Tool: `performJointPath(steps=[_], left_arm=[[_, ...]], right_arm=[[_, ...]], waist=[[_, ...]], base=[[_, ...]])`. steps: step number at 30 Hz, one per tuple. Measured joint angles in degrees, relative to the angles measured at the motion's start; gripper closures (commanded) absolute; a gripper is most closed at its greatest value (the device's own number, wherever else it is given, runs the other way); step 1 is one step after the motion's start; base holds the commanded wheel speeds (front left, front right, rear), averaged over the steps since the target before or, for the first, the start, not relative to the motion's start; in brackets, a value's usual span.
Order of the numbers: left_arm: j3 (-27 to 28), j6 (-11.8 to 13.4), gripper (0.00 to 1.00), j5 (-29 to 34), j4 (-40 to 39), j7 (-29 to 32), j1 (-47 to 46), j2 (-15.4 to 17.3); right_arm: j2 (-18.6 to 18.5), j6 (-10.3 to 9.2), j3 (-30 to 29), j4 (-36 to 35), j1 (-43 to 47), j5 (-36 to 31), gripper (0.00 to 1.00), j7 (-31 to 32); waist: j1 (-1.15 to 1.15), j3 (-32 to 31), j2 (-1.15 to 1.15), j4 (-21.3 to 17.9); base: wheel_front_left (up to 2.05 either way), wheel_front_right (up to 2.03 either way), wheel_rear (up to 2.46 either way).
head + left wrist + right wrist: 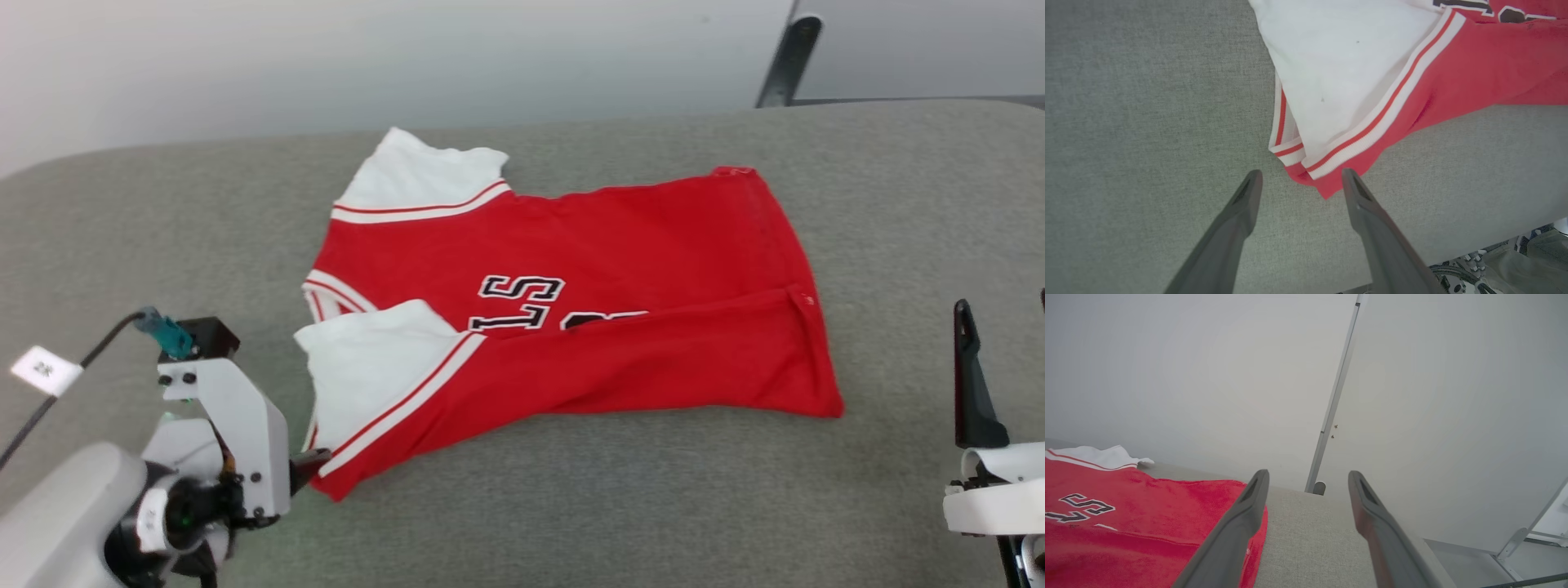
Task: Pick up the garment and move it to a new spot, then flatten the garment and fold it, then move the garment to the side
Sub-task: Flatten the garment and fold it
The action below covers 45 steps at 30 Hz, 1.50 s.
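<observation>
The bright red garment point(604, 269) lies spread on the grey padded surface point(571, 506), its near long edge folded over the black-and-white logo point(522, 300). Two white sleeves edged with red-and-white stripes sit at its left end point(371, 367). My left gripper point(1300, 181) is open just short of the near sleeve's red corner point(1327, 185), fingers either side of it, touching nothing. In the head view its white wrist point(237, 425) sits beside that corner. My right gripper point(1306, 482) is open, raised off the surface past the garment's point(1147, 510) right end; one dark finger point(971, 384) shows at the right.
The grey surface stretches wide around the garment, with its front edge point(1494, 241) near my left gripper. A pale wall point(408, 57) stands behind, with a dark post point(788, 61) at the back right. A cable with a white tag point(45, 370) hangs at the left.
</observation>
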Motion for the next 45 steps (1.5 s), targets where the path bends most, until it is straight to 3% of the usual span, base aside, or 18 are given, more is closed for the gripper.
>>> performJointPath(steps=[5, 20, 21, 22, 27, 33, 40, 45], left_arm=[[-1.1, 0.1, 0.00, -0.5, 4.8, 4.4, -2.4, 0.6], [-1.6, -0.3, 0.00, -3.9, 17.7, 9.5, -6.2, -3.8], [-1.5, -0.3, 0.47, -4.4, 18.3, 9.9, -6.5, -4.1], [-1.6, -0.5, 1.00, -4.6, 18.5, 10.1, -6.8, -4.2], [-2.7, -1.9, 1.00, -2.8, 19.1, 9.4, -7.9, -4.2], [-3.6, -3.3, 1.00, -1.0, 19.8, 7.7, -10.0, -5.5], [-4.8, -6.6, 1.00, 0.9, 23.9, 5.2, -13.9, -9.4], [-6.4, -8.8, 1.00, 2.0, 26.8, 4.9, -16.5, -12.4]], right_arm=[[1.6, 0.00, -1.8, -0.4, 0.3, 0.7, 0.00, -0.4], [3.3, 0.00, -2.8, 0.0, -0.8, 3.7, 0.00, 0.5], [3.3, 0.00, -2.7, 0.1, -0.9, 3.8, 0.00, 1.1], [3.3, 0.00, -2.5, 0.2, -1.0, 4.5, 0.00, 2.2], [1.6, 0.00, 1.1, 0.7, -1.7, 8.4, 0.00, 8.8], [-2.1, 0.00, 5.5, 2.3, -3.5, 13.0, 0.00, 23.6], [-3.7, -0.01, 7.1, 4.9, -7.8, 17.7, 0.00, 41.5], [-4.1, -0.02, 6.8, 6.7, -10.3, 17.7, 0.00, 49.6]], waist=[[0.00, 0.6, 0.00, -2.6], [0.00, 4.7, 0.00, -6.1], [0.00, 4.8, 0.00, -6.0], [0.00, 4.9, 0.00, -5.8], [0.00, 5.3, 0.00, -4.7], [0.00, 6.0, 0.00, -3.0], [0.00, 6.8, 0.00, -0.5], [0.00, 7.3, 0.00, 1.5]], base=[[0.00, 0.00, 0.00], [0.00, 0.00, 0.00], [0.00, 0.00, 0.00], [0.00, 0.00, 0.00], [0.00, 0.00, 0.00], [0.00, 0.00, 0.00], [0.00, 0.00, 0.00], [0.00, 0.00, 0.00]])
